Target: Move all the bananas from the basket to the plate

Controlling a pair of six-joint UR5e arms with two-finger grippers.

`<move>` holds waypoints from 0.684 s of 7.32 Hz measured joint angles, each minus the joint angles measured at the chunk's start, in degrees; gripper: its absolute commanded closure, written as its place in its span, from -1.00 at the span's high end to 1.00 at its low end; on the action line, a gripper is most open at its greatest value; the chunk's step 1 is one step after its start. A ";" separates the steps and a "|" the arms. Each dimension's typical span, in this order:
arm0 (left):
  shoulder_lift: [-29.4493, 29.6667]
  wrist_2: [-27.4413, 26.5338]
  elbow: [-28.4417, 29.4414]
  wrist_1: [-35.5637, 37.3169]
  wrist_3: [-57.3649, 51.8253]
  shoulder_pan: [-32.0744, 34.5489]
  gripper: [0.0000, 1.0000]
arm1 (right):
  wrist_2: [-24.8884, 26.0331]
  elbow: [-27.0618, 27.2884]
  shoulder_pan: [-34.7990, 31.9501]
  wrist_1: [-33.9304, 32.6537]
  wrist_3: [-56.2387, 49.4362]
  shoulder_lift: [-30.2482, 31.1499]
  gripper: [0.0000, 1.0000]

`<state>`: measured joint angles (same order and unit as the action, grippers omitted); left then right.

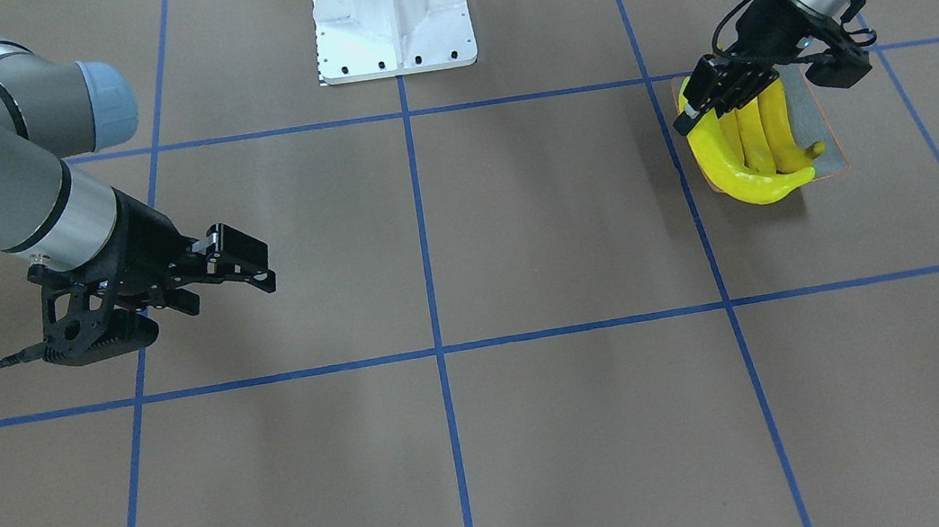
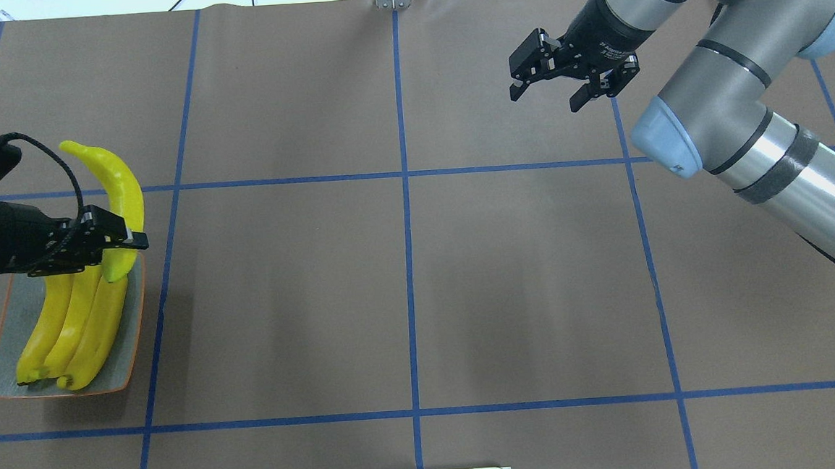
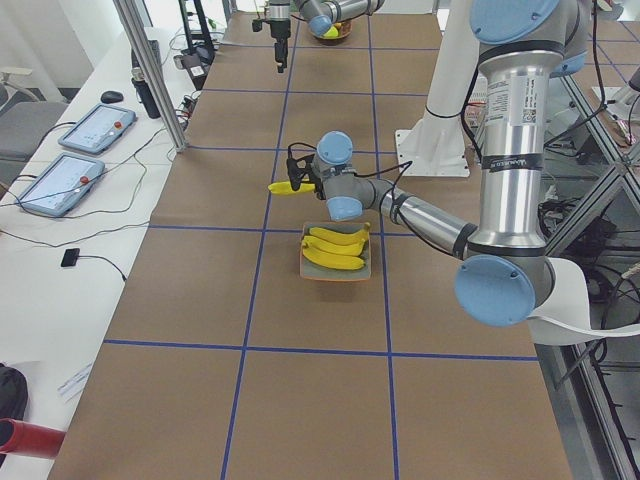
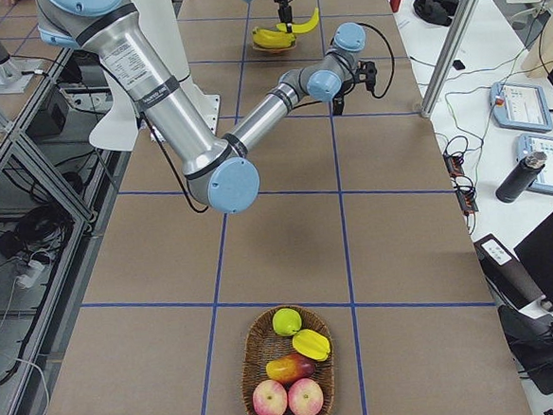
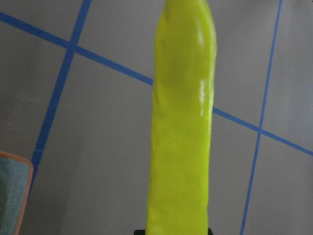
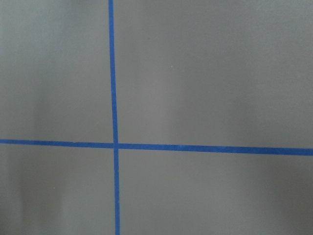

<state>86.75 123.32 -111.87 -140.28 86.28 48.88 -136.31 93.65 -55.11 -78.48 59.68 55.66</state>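
Observation:
My left gripper (image 2: 117,247) is shut on a slightly greenish banana (image 2: 122,191) and holds it over the far edge of the plate (image 2: 4,325). The banana reaches out beyond the plate. It runs down the middle of the left wrist view (image 5: 181,127), where the plate's corner (image 5: 12,196) shows at the lower left. Three yellow bananas (image 2: 75,324) lie side by side on the square grey-green, orange-rimmed plate. In the front-facing view the held banana (image 1: 739,174) curves around them (image 1: 765,134). My right gripper (image 2: 545,100) is open and empty, far from the plate.
A wicker basket (image 4: 286,368) stands at the table's right end and holds apples, a mango, a star fruit and a green fruit; no banana shows in it. The robot's white base (image 1: 391,15) stands at the table's middle. Blue tape lines cross the brown table.

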 measured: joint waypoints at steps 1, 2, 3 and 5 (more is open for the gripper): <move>-3.38 0.01 -0.66 -0.02 -5.22 2.65 -1.00 | 0.62 0.01 0.37 0.05 0.00 0.21 1.00; -6.93 0.10 -1.19 -0.05 -10.41 5.23 -1.00 | 1.01 -0.04 0.63 0.07 0.00 0.30 1.00; -9.97 0.10 -1.71 -0.07 -14.39 6.83 -1.00 | 1.34 -0.12 0.76 0.08 0.00 0.44 1.00; -15.33 -0.38 -2.08 -0.07 -21.45 7.87 -1.00 | 1.88 -0.17 0.83 0.08 -0.04 0.80 1.00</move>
<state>71.41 122.93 -113.95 -140.34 64.83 56.75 -134.43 93.49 -54.28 -78.40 59.64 56.46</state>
